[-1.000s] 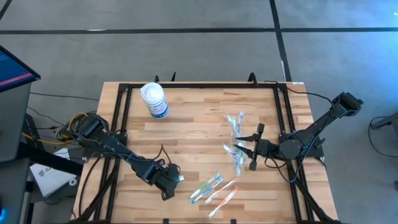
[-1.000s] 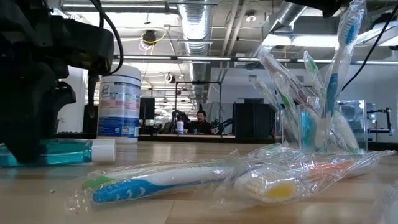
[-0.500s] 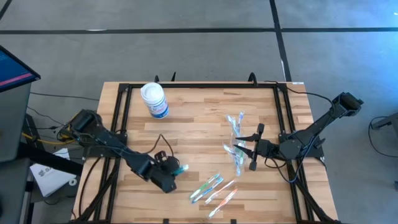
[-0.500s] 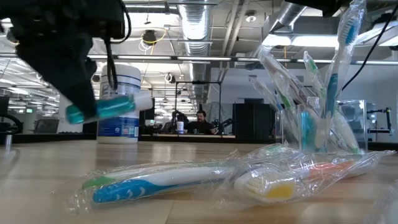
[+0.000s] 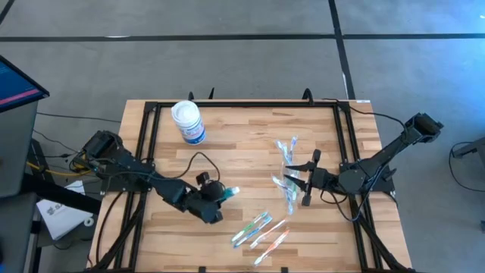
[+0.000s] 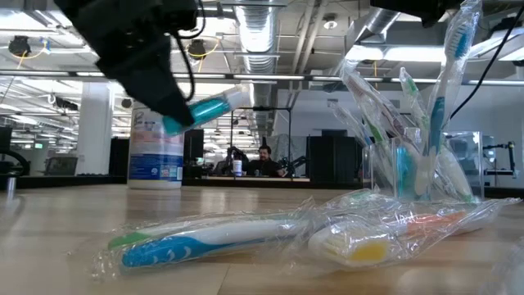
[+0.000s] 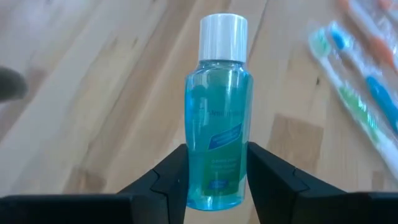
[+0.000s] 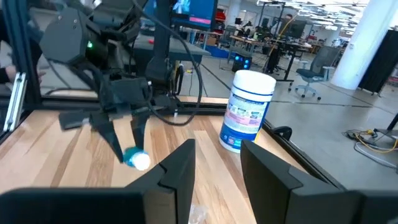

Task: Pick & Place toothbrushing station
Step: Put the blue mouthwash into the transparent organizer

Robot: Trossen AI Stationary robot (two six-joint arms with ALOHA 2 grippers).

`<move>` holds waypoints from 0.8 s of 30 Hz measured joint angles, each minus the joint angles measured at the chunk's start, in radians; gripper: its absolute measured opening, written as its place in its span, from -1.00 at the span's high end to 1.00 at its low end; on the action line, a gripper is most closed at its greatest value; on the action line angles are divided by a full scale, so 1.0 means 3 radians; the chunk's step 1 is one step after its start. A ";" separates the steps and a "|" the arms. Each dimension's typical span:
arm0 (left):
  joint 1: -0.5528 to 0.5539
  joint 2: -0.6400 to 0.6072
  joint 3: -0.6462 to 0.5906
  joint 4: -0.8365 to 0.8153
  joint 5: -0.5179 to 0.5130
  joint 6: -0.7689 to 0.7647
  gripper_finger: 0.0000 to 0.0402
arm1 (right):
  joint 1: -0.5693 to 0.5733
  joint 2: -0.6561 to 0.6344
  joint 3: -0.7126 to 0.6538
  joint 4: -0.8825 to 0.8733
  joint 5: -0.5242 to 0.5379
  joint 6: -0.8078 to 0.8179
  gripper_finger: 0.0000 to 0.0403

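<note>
My left gripper (image 5: 217, 199) is over the table's near left part, shut on a small teal bottle with a white cap (image 7: 217, 124), which also shows in the low view (image 6: 205, 106). A clear cup (image 6: 405, 174) stands on the table at the right, with several wrapped toothbrushes (image 6: 446, 90) leaning upright in it. My right gripper (image 5: 301, 182) stays level at the height of the brush tops, fingers apart (image 8: 217, 180). I cannot tell whether it touches the brushes. More wrapped toothbrushes (image 5: 261, 229) lie flat near the front edge. My left gripper pinches the bottle's lower body (image 7: 216, 183), near its bottom end, between its two fingers. The fingers slant down from the table's left side and cross the bottle. The bottle is lifted clear of the table and tilted, its white cap (image 6: 237, 97) higher and pointing away from the gripper.
A white canister with a blue label (image 5: 188, 121) stands at the far left. A black frame (image 5: 148, 144) runs around the tabletop. Bare wood lies between the canister, the cup and the loose brushes.
My left gripper has risen from the table with the teal bottle and gone toward the far and right edges, tipping up as it went. The bottle, which lay flat on the wood, now hangs clear with its cap end raised.
</note>
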 joint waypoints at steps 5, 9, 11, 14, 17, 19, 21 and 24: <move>0.0093 -0.0003 0.0000 0.0428 -0.0026 0.0423 0.34 | -0.0052 0.0000 0.0000 0.0011 -0.0026 0.0045 0.41; 0.0150 -0.0005 0.0005 0.0842 -0.0026 0.0788 0.34 | -0.0059 0.0000 0.0000 0.0021 -0.0026 0.0043 0.41; 0.0177 -0.0008 0.0005 0.1033 -0.0016 0.0952 0.34 | -0.0059 0.0000 0.0000 0.0026 -0.0037 0.0045 0.41; 0.0222 -0.0008 0.0005 0.1334 -0.0014 0.1187 0.34 | -0.0067 0.0000 0.0000 0.0039 -0.0090 0.0043 0.41; 0.0281 -0.0009 0.0005 0.1645 -0.0001 0.1436 0.34 | -0.0121 0.0000 0.0000 0.0121 -0.0220 0.0043 0.41; 0.0325 -0.0009 0.0005 0.1851 0.0028 0.1604 0.34 | -0.0181 0.0000 0.0000 0.0158 -0.0322 0.0041 0.41; 0.0383 -0.0009 0.0006 0.2053 0.0136 0.1748 0.34 | -0.0248 0.0000 0.0000 0.0184 -0.0398 0.0043 0.41; 0.0477 -0.0009 0.0006 0.2299 0.0299 0.1886 0.34 | -0.0356 0.0000 0.0000 0.0187 -0.0532 0.0042 0.41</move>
